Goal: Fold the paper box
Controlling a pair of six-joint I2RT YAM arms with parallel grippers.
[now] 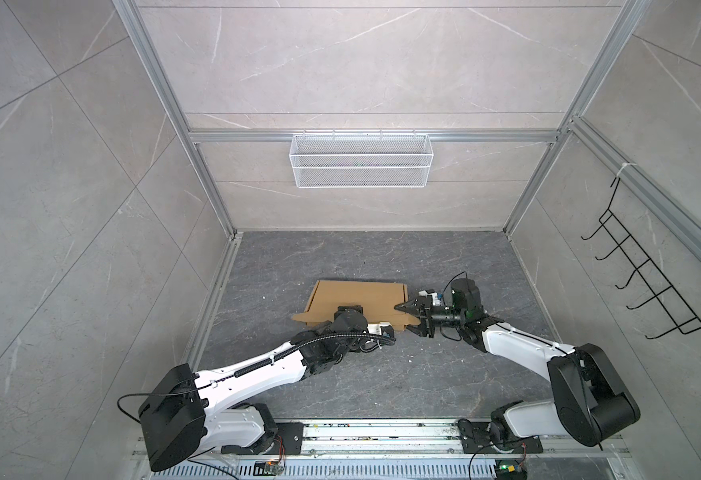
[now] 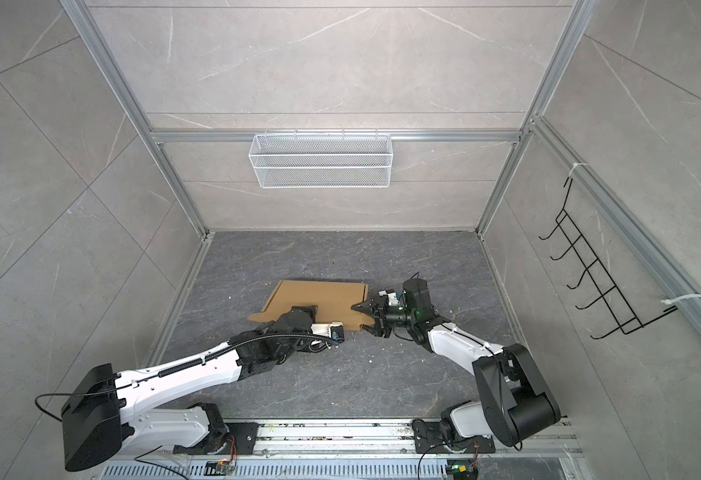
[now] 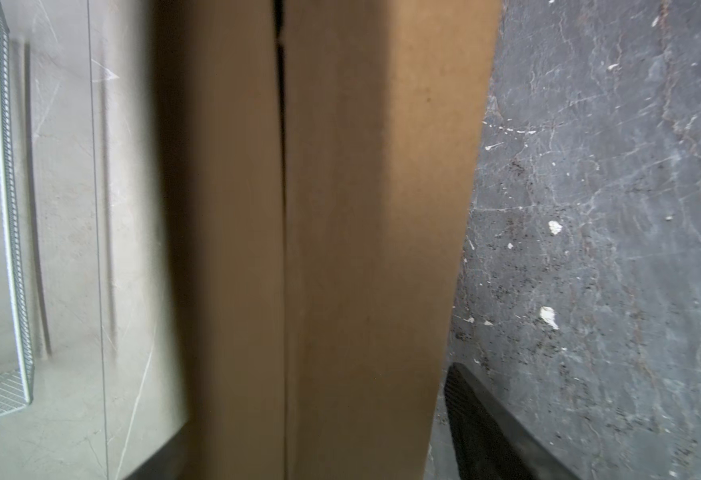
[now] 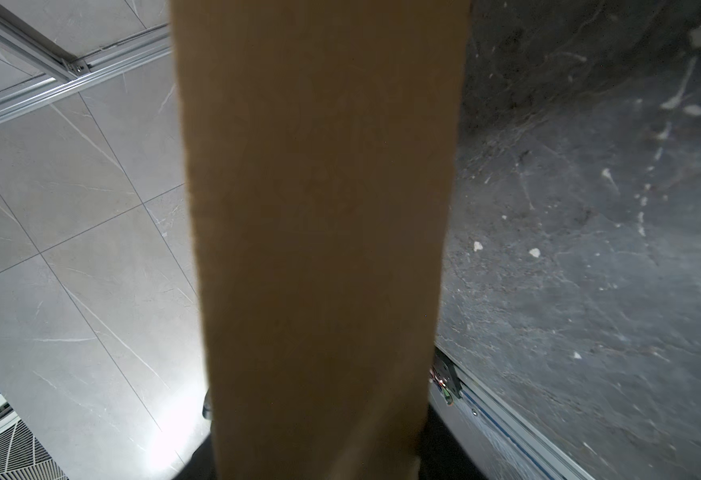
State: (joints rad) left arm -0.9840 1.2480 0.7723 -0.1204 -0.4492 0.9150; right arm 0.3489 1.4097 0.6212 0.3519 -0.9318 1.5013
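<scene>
The paper box (image 1: pixel 357 297) is held up off the dark surface (image 1: pixel 340 374). My right gripper (image 1: pixel 407 319) clamps the box's right end, jaws above and below. My left gripper (image 1: pixel 350 311) straddles its near edge, jaws parted, one finger (image 3: pixel 477 415) just off the cardboard.

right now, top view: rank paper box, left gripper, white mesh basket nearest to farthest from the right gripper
1. paper box, between the jaws of the right gripper
2. left gripper, at the box's front
3. white mesh basket, back wall

no legible text, no labels, no numbers
</scene>
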